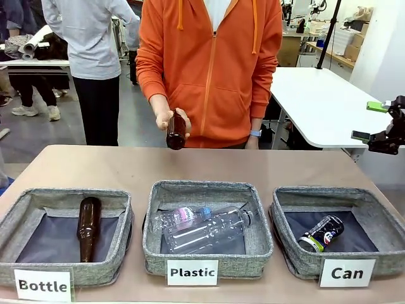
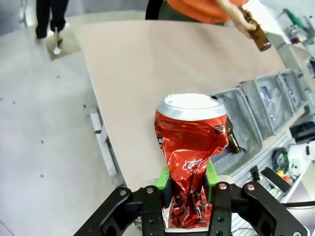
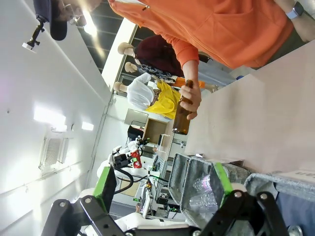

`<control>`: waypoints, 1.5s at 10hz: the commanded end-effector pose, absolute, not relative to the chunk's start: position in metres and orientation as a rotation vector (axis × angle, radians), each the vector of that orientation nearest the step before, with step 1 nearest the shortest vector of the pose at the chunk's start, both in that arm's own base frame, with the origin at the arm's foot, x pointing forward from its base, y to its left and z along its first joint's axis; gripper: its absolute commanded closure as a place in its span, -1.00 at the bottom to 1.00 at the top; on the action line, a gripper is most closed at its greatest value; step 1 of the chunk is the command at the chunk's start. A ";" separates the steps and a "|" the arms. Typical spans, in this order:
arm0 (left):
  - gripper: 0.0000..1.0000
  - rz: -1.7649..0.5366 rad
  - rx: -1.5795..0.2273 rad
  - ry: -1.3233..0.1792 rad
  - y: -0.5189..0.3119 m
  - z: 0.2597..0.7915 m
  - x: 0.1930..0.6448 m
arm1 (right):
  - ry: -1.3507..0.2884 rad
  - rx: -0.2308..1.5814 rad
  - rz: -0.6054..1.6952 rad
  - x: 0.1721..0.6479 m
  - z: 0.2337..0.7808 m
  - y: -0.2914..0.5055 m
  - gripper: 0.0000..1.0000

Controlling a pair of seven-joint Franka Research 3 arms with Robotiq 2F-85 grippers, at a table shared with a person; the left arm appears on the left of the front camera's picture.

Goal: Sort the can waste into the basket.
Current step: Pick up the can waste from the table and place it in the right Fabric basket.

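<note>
The red crushed can (image 2: 189, 142) stands upright between the green pads of my left gripper (image 2: 187, 183), which is shut on its dented lower half, out over the floor beside the table's end. A black can (image 1: 321, 233) with a silver top lies on the dark lining of the grey basket (image 1: 380, 218) labelled "Can", at the front right. My right gripper (image 1: 370, 121) hangs open and empty above the table's right edge, up and to the right of that basket. Its fingers (image 3: 106, 187) stand wide apart in the right wrist view.
The person in an orange hoodie holds a brown glass bottle (image 1: 176, 130) over the far edge. The "Bottle" basket (image 1: 19, 218) holds a brown bottle (image 1: 88, 227). The "Plastic" basket (image 1: 259, 237) holds clear bottles (image 1: 205, 228). Bare tabletop (image 1: 209, 164) lies behind the baskets.
</note>
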State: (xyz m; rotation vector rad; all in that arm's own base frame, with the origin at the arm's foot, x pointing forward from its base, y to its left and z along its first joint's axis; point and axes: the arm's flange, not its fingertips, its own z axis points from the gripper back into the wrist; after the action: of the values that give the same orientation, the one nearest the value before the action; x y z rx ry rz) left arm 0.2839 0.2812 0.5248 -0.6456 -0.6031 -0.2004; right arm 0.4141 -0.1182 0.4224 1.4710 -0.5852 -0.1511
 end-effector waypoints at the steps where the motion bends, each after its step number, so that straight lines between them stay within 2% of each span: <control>1: 0.45 -0.352 -0.648 -0.590 0.260 0.522 0.294 | -0.578 1.472 -0.138 0.412 0.424 -0.119 -1.00; 5: 0.45 -0.696 -0.450 -0.429 0.124 0.530 0.341 | -0.578 1.472 -0.138 0.412 0.424 -0.119 -1.00; 7: 0.45 -0.708 -0.533 -0.436 0.175 0.556 0.333 | -0.578 1.472 -0.138 0.412 0.424 -0.119 -1.00; 9: 0.45 -0.604 -0.623 -0.562 0.284 0.560 0.286 | -0.578 1.472 -0.138 0.412 0.424 -0.119 -1.00; 11: 0.45 -0.394 -0.688 -0.712 0.348 0.537 0.243 | -0.578 1.472 -0.138 0.412 0.424 -0.119 -1.00; 13: 0.45 -0.320 -0.734 -0.722 0.368 0.513 0.233 | -0.578 1.472 -0.138 0.412 0.424 -0.119 -1.00; 15: 0.45 -0.319 -0.742 -0.720 0.363 0.512 0.245 | -0.578 1.472 -0.138 0.412 0.424 -0.119 -1.00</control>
State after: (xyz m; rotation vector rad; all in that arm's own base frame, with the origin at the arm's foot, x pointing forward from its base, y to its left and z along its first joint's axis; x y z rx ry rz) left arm 0.2353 0.3672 0.5007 -0.7426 -0.7122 -0.2843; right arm 0.4142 -0.1179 0.4223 1.4709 -0.5845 -0.1506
